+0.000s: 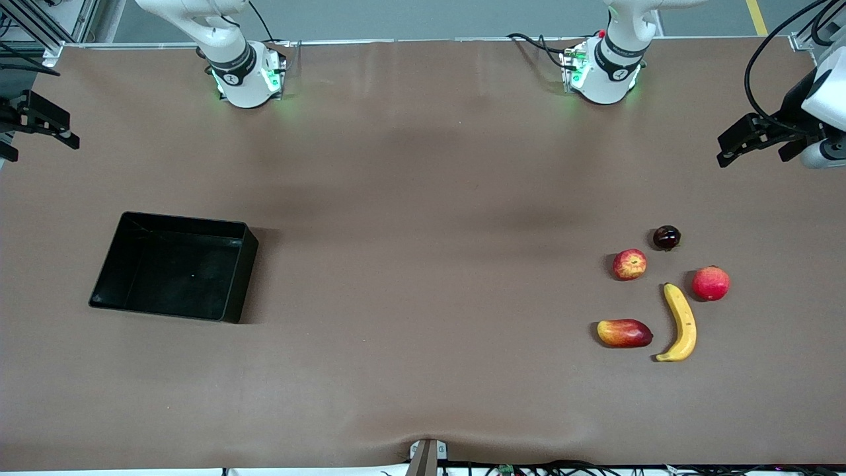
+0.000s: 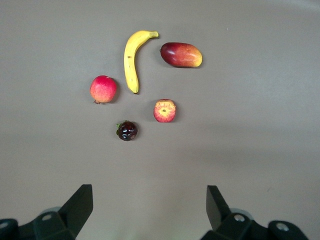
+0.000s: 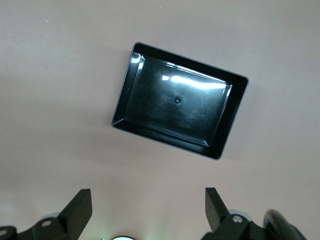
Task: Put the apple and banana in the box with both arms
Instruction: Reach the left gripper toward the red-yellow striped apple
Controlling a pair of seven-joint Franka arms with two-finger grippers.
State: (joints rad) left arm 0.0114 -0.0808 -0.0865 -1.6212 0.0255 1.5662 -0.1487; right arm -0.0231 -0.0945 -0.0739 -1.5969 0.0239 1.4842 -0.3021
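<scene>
The apple (image 1: 629, 264), red with yellow streaks, lies among the fruit at the left arm's end of the table; it also shows in the left wrist view (image 2: 164, 110). The banana (image 1: 681, 322) (image 2: 132, 59) lies beside it, nearer the front camera. The black box (image 1: 242, 274) (image 3: 231, 118) stands empty toward the right arm's end. My left gripper (image 1: 750, 155) (image 2: 150, 192) is open and empty, up over the table's edge at the left arm's end. My right gripper (image 1: 43, 147) (image 3: 148, 195) is open and empty, up over the edge at the right arm's end.
A plain pinkish-red round fruit (image 1: 711, 283) (image 2: 103, 89), a red-yellow mango-like fruit (image 1: 624, 333) (image 2: 181, 54) and a small dark fruit (image 1: 666, 237) (image 2: 127, 130) lie around the apple and banana. The arm bases stand along the table's edge farthest from the front camera.
</scene>
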